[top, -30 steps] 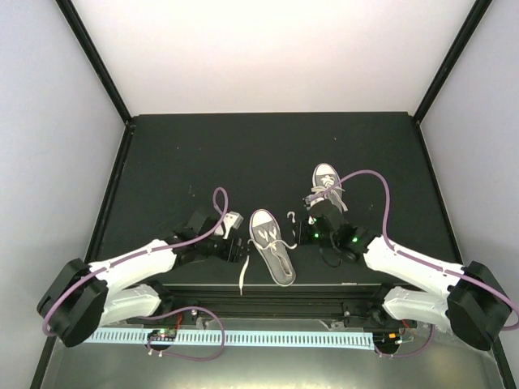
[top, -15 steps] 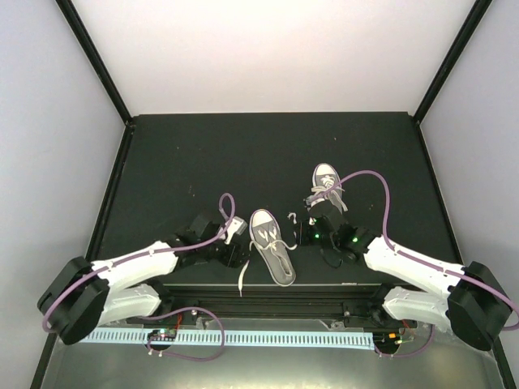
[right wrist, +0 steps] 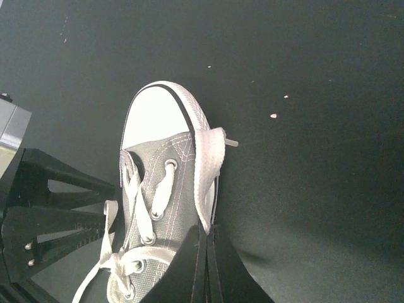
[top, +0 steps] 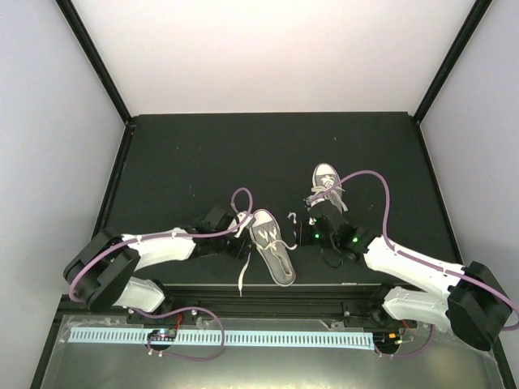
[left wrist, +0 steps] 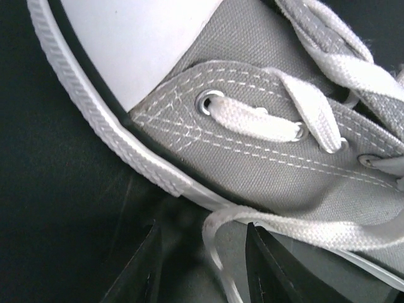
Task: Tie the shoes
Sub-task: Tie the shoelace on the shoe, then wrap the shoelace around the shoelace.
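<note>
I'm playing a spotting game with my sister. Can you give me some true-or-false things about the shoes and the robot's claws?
1. Two shoes lie on the table: a near shoe and a far shoe. True.
2. The shoes are red. False: they are grey with white toes.
3. The left gripper is open, with a lace between its jaws. True.
4. The right gripper is wide open. False: it is shut, beside the near shoe.
5. The two shoes touch each other. False: they lie apart.
</note>
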Robot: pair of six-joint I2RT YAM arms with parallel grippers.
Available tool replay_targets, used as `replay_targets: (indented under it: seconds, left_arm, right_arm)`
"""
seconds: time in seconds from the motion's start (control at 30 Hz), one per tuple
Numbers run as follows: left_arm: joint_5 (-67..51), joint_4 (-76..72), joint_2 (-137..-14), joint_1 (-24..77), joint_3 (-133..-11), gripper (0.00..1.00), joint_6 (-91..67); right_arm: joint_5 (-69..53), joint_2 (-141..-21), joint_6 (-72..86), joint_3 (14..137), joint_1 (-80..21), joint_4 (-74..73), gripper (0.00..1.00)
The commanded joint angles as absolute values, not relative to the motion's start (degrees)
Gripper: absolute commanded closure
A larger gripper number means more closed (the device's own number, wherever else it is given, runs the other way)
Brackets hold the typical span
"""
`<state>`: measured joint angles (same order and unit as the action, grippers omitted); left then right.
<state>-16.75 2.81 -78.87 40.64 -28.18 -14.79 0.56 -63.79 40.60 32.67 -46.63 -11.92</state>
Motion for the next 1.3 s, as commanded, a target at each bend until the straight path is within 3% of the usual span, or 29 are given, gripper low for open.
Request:
replay_targets:
  seconds: [0.0, 0.17, 0.37, 0.47, 0.63, 0.8, 1.03, 1.07, 1.13, 1.2, 1.27]
  left_arm:
    - [-17.8, -1.3, -80.7, 41.5, -30.7, 0.61, -14.2]
    - [-18.2, -2.0, -81.6, 42.5, -30.8, 0.62, -13.8]
    - [-16.1, -2.0, -78.7, 43.0, -29.4, 0.90, -14.9]
    - [-16.0, -3.3, -74.0, 43.1, -26.6, 0.97, -16.8]
    - [-19.3, -6.6, -62.8, 43.2, -21.2, 0.98, -20.7]
    - [-20.6, -5.6, -56.3, 43.3, -18.1, 0.99, -23.1]
    - [-21.3, -5.3, -51.9, 43.5, -15.4, 0.99, -25.3]
    - [-21.3, -5.3, -51.7, 43.6, -15.4, 0.98, -25.5]
    - [-21.4, -5.2, -51.3, 43.6, -15.6, 0.98, -25.8]
    - [-21.7, -5.2, -51.2, 43.7, -15.8, 0.99, -26.2]
    - [-22.0, -5.3, -51.1, 43.7, -16.1, 0.99, -26.7]
  right_arm:
    - [2.5, -62.8, 40.5, 33.4, -46.9, -11.5, 0.98]
    - [3.0, -62.3, 40.1, 33.6, -46.9, -12.4, 0.98]
    - [3.5, -61.8, 39.9, 33.8, -46.9, -12.9, 0.98]
    - [4.1, -62.2, 37.7, 36.1, -46.9, -14.2, 0.98]
    - [3.1, -67.5, 32.8, 44.0, -46.9, -15.5, 0.98]
    - [-5.8, -76.9, 31.4, 54.1, -47.4, -11.5, 0.98]
    - [-12.3, -91.2, 31.6, 69.5, -55.2, -11.4, 0.98]
    - [-13.3, -92.2, 31.9, 70.1, -55.5, -11.4, 0.92]
    - [-13.0, -91.7, 32.6, 69.3, -55.4, -10.9, 0.63]
    - [-10.2, -89.0, 31.4, 67.3, -54.9, -11.1, 0.41]
    - [-8.3, -85.4, 29.7, 64.6, -53.5, -11.5, 0.29]
